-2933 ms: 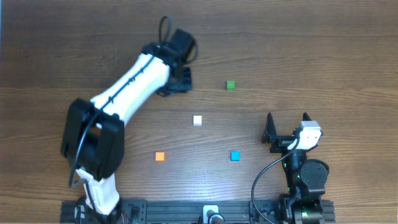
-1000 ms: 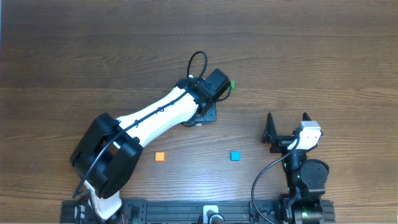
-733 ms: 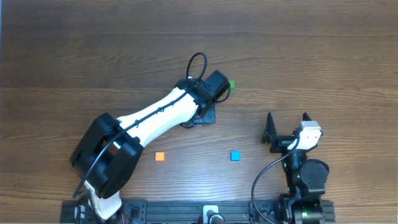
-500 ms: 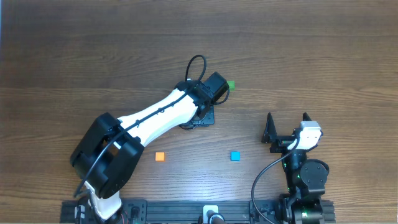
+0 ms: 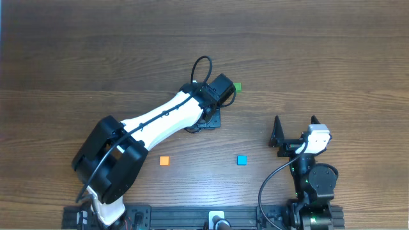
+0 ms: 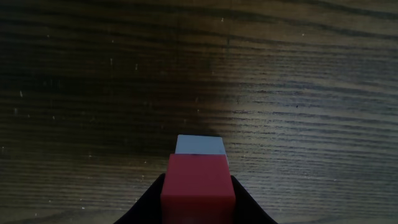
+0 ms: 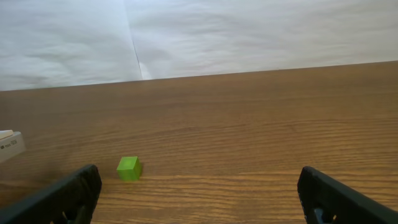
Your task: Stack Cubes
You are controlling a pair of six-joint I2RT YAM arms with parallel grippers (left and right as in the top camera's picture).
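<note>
Red, smooth-faced cube (image 6: 198, 183) sits clamped between the two dark fingers of the left claw (image 6: 198, 208), which is closed against its sides. Just beyond it lies the white cube (image 6: 200, 145), its top face showing past the red cube's far edge; whether the two touch cannot be told. Both are near the middle of the surface (image 5: 96, 51), a brown board with fine, straight wood grain. The green cube (image 5: 238, 87), matt and sharp-edged, rests close beside the left wrist. The orange cube (image 5: 164, 161) and the blue cube (image 5: 241, 160) lie apart nearer the arm bases, orange toward the left arm, blue toward the right. The right claw (image 5: 294, 131) hangs low at the right side, spread wide with nothing between its fingers, facing the green cube and a creased white backdrop (image 7: 249, 37).
</note>
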